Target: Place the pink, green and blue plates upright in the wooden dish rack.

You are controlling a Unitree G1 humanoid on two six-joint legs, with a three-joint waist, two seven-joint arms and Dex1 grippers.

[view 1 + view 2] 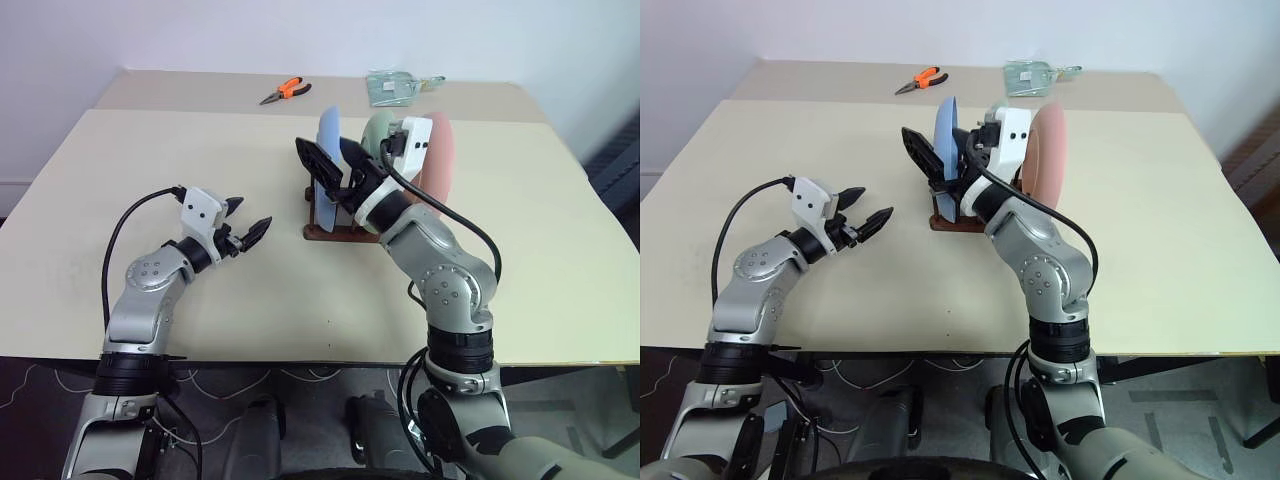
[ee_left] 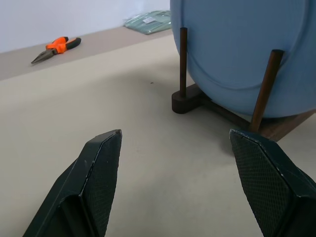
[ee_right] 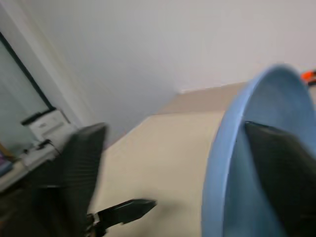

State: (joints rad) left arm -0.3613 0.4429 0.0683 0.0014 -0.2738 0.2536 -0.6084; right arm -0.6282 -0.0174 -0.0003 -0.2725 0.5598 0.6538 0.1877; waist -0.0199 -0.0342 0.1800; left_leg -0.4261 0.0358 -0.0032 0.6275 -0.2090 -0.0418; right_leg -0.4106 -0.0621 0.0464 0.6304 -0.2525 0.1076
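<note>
I see all three round plastic plates upright in the dark wooden peg rack (image 1: 335, 230): light blue (image 1: 327, 165), probably mint green (image 1: 378, 130), salmon pink (image 1: 440, 160). My right gripper (image 1: 330, 160) is spread wide, straddling the blue plate's rim; my left gripper (image 1: 248, 218) sits spread, empty, left of the rack.

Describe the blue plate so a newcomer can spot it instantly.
On the beige table, find the small dark wooden rack near the middle, holding three plates on edge. The blue plate stands in the slot nearest the robot's left side, beside the green plate, with the pink plate farthest over. It is the only light blue one.
</note>
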